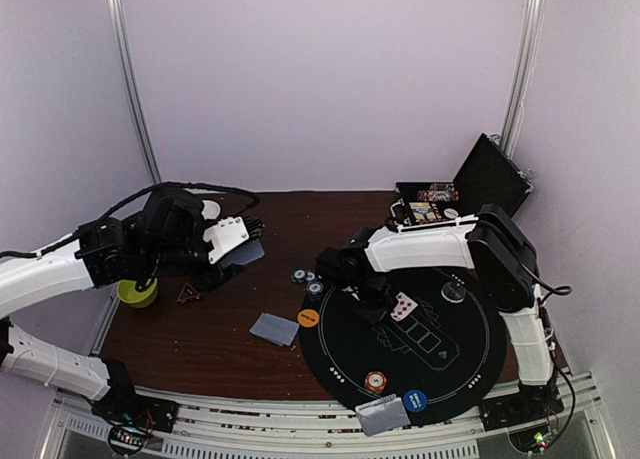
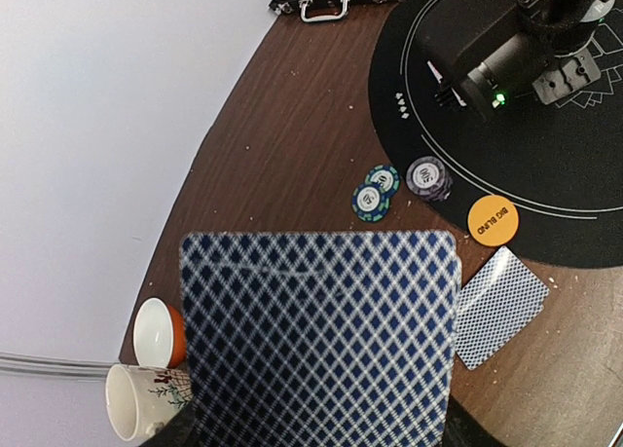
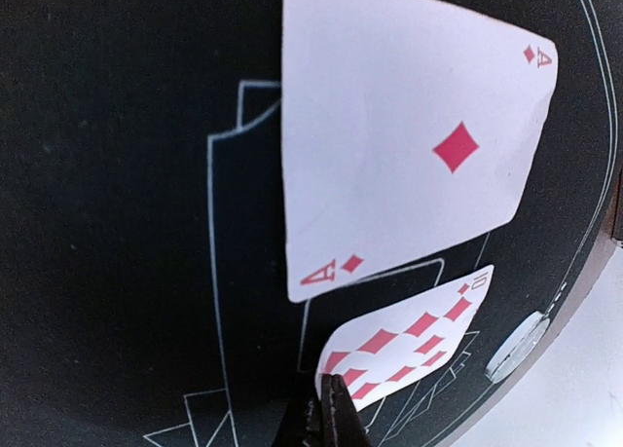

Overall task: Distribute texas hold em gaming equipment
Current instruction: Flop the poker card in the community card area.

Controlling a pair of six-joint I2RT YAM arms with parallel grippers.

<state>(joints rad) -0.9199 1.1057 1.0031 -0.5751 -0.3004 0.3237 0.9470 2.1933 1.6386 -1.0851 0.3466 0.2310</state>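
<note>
The left gripper [image 1: 240, 247] is raised off the wooden table [image 1: 200, 339], its jaws closed against the side edges of one held card [image 2: 319, 335], whose blue-lattice back faces the wrist camera. Just right of that grip and lower, a second back-up card [image 2: 499, 306] lies flat on the wood; ahead of the tips sits a cluster of three chips, two overlapping teal chips [image 2: 370, 202] and one purple chip [image 2: 426, 176] just beside them; right of the cluster, one orange disc [image 2: 493, 220] lies at the rim of the black round mat [image 2: 545, 155]; below and left of the grip stand one cream mug [image 2: 136, 400] and one orange bowl [image 2: 159, 332], side by side.

The right gripper [image 3: 326, 416] hangs over the mat with its fingers pressed together; their tips meet the near corner of one ten of diamonds [image 3: 409, 345], and I cannot tell whether that corner is pinched; beyond the tips, one ace of diamonds [image 3: 419, 145] shows face up; right of the tips lies one white disc [image 3: 516, 345]. Back toward the arm bases from this gripper are one striped chip [image 1: 375, 381], one blue disc [image 1: 416, 400] and a third back-up card [image 1: 383, 415] at the mat's near rim.
</note>
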